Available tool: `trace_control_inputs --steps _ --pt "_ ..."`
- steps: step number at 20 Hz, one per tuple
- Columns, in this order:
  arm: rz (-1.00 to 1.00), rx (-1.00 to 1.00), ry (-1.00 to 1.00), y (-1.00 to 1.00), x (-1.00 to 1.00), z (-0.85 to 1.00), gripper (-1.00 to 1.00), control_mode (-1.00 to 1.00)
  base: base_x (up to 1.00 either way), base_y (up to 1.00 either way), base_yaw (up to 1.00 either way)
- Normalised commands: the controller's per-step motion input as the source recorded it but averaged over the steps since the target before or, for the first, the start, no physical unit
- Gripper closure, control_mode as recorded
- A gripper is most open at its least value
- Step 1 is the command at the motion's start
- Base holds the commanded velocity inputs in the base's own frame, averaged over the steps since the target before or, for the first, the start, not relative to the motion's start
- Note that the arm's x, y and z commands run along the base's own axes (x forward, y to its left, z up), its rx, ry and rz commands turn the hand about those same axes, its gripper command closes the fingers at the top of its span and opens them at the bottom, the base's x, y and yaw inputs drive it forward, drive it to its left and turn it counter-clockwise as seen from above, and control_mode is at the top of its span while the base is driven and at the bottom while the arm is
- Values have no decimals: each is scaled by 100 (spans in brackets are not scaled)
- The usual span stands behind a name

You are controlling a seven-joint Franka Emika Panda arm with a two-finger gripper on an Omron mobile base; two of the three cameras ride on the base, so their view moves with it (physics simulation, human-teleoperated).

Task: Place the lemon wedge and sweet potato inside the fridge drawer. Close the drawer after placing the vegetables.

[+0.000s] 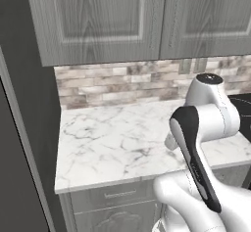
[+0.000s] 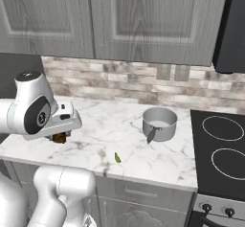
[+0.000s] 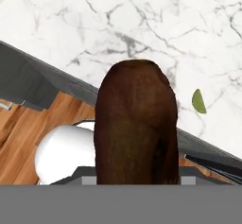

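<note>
One pincer [image 2: 59,136] clamped on the sweet potato [image 3: 136,124]; lemon wedge [image 2: 117,158] lies on counter [image 2: 119,140].

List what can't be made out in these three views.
- Gripper fingertips: hand view, covered by the sweet potato that fills the centre.
- Sweet potato: right base view, mostly hidden under the white hand; a brown bit shows.
- Lemon wedge: right base view, too small for detail; clearer in hand view.

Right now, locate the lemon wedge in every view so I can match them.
Left base view: not in it.
Right base view: the lemon wedge lies on the marble counter near its front edge, left of the pot.
Hand view: right of the held sweet potato, on that same marble, the shared landmark.
</note>
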Motion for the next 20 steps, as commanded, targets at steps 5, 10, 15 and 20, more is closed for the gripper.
trace_control_inputs --steps 5,10,15,20 --pt "0 0 0 0 0 0 100 100 -89 -8 39" --pt "0 0 0 0 0 0 100 100 -84 0 54" --pt "0 0 0 0 0 0 100 100 -61 14 58" --pt "0 0 0 0 0 0 100 100 -68 3 51"
